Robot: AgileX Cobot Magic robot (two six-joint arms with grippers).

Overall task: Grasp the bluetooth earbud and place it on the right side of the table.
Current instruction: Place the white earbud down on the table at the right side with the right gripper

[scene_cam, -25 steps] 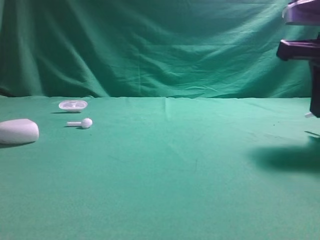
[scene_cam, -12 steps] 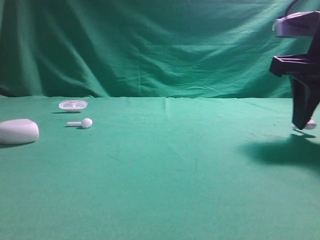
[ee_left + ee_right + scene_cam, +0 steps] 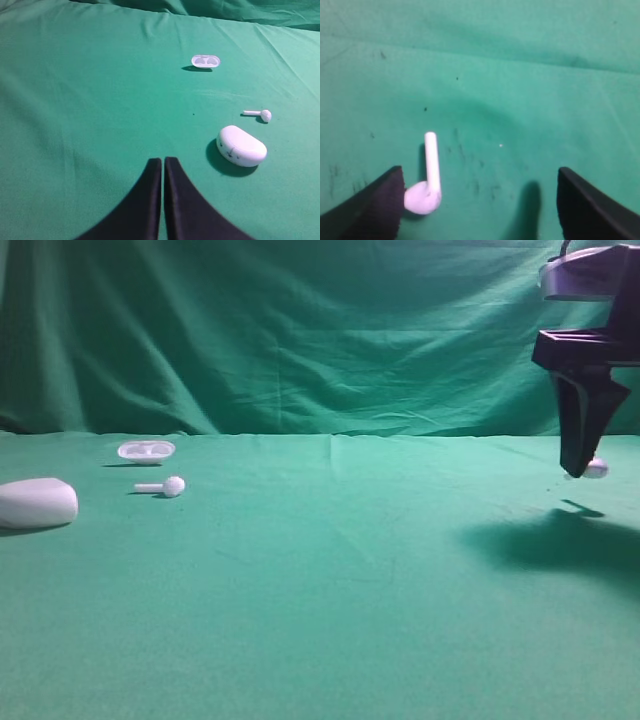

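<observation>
— Half a second back, where was your right gripper [image 3: 578, 468]?

— Lower and nearer the right edge of the high view. Since then I have come up and shifted a little towards the middle, and my shadow on the table [image 3: 350, 570] has slid left with me.

— And the bluetooth earbud [image 3: 596, 468]?

— It has moved too. It now shows higher in that view and right against my fingertip. From my own wrist camera the bluetooth earbud [image 3: 427, 187] has its rounded head touching the inner side of one finger, with the stem pointing away from me.

— So you are gripping it?

— No. My right gripper [image 3: 480, 200] is spread wide; the other finger is well apart from it and nothing is pinched between them. Whether the bud lies on the cloth or clings to that one finger, I cannot tell.

— What does that mean for the job?

— I judge the release is made on the right side, well apart from the twin earbud [image 3: 165, 486], the case [image 3: 37, 502] and the small open tray [image 3: 146, 450] on the left. If the bud is riding up with my finger, though, the placing is not finished and it could drop wherever it lets go.

— Your left gripper [image 3: 163, 167]?

— Closed, fingers almost touching, empty, above bare cloth.
</observation>
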